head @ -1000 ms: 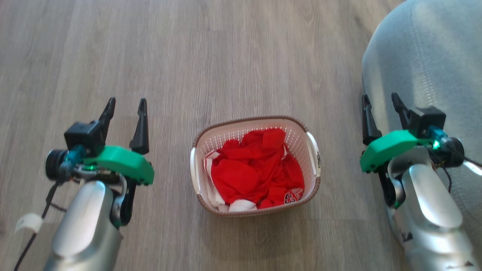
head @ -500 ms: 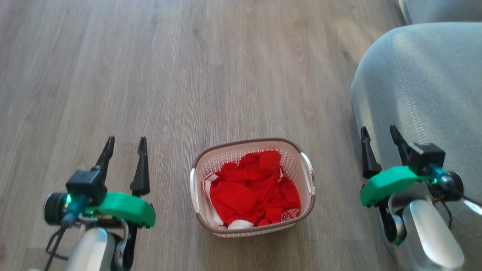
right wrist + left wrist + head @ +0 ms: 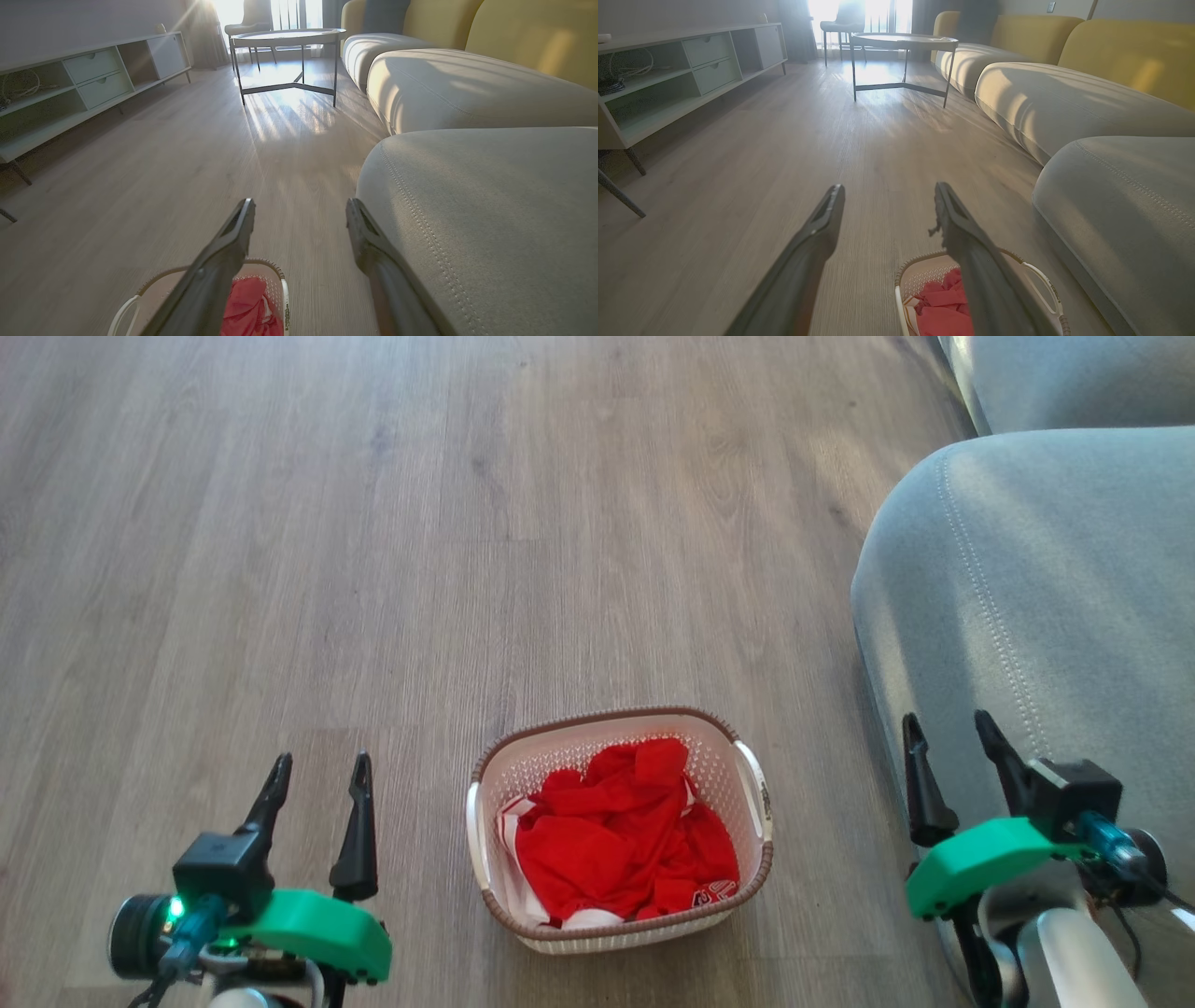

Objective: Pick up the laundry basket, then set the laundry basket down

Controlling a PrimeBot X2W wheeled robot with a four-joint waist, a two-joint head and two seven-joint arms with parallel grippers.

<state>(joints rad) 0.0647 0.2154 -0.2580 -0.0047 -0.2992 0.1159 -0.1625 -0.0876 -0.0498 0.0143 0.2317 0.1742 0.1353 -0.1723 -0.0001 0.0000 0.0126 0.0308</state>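
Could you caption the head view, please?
White perforated plastic laundry basket of red cloth, between open left end effector and right end effector.

No legible text — white print on red garment [image 3: 625, 849] unreadable.

floor [image 3: 373, 569]: grey-brown wood planks | right: grey sofa seat [image 3: 1055, 616], yellow back cushions [image 3: 1125, 51] | far: round table [image 3: 903, 41], chair [image 3: 840, 23] | by wall: low shelf unit [image 3: 668, 79]

This is a living room in a home. A long soft sofa [image 3: 1064, 93] sits at 3 o'clock, a round table [image 3: 903, 41] at 12 o'clock, and a low shelf with drawers [image 3: 691, 70] at 10 o'clock. The laundry basket [image 3: 551, 767] sits on the wood floor [image 3: 373, 523].
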